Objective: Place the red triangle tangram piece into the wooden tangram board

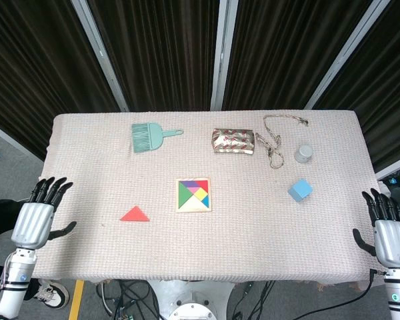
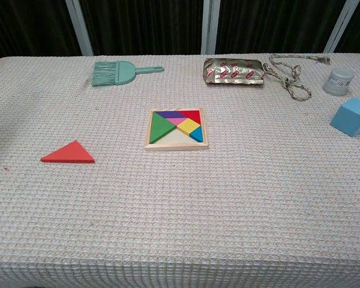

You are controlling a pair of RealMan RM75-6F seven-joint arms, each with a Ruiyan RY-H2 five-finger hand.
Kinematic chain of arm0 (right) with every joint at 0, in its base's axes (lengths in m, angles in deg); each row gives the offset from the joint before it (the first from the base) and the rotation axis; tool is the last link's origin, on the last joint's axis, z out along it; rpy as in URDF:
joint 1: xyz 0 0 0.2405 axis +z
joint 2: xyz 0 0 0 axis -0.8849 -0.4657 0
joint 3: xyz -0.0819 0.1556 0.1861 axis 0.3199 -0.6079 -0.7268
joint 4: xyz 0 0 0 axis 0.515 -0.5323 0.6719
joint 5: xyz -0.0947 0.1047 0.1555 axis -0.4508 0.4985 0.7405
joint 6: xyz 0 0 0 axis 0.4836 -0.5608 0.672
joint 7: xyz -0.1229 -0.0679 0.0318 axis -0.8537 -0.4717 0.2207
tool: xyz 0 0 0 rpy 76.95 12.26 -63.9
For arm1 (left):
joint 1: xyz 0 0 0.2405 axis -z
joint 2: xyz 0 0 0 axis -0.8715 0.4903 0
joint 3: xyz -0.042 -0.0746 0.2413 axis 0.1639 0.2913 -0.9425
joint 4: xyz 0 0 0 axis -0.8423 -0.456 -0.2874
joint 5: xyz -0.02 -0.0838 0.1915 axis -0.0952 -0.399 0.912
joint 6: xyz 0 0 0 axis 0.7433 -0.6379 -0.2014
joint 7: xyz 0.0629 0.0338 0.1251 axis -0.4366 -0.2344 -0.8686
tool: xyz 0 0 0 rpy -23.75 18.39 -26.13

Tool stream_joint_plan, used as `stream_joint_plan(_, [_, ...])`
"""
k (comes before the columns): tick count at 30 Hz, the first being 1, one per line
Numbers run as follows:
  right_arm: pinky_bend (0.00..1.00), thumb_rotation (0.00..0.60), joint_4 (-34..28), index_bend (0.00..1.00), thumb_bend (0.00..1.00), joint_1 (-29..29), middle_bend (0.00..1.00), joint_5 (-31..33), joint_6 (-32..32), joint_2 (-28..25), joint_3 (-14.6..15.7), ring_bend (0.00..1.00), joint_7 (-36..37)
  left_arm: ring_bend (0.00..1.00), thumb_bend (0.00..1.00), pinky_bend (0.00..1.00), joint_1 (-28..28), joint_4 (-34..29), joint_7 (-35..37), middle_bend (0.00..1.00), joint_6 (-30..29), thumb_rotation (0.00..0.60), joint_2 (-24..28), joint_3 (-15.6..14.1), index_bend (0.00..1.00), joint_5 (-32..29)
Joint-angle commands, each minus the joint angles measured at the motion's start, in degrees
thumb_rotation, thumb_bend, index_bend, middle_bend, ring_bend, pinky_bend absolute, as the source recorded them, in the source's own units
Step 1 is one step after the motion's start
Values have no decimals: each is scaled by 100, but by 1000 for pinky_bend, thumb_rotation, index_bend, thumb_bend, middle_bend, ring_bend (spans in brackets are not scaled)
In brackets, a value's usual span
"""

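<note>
Red triangle point(image 2: 69, 153) lies on my tabletop point(image 2: 228, 210), well left of the wooden tangram board point(image 2: 176, 129); left robot hand point(image 1: 37, 217) and right robot hand point(image 1: 390, 230) hover released, empty.

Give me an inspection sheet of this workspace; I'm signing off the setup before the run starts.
Surface: table under a pale woven cloth.
Job's things: red triangle lies flat left of the tangram board; board's bottom slot is bare.
Clutter: teal brush, foil packet, cord, grey cap, blue cube.
Hands: left robot hand and right robot hand at the table's edges, fingers apart, holding nothing.
Cables: a tangle on the floor below the front edge.
Surroundings: dark curtains with pale frame bars behind.
</note>
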Motion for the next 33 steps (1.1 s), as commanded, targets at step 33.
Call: stream_joint_plan(33, [0,600,13,0,251,8,0,-15,44,-144,-52,0,118,0,146,1,745,-104,-110,80,1654,600,-900,18,145,-866])
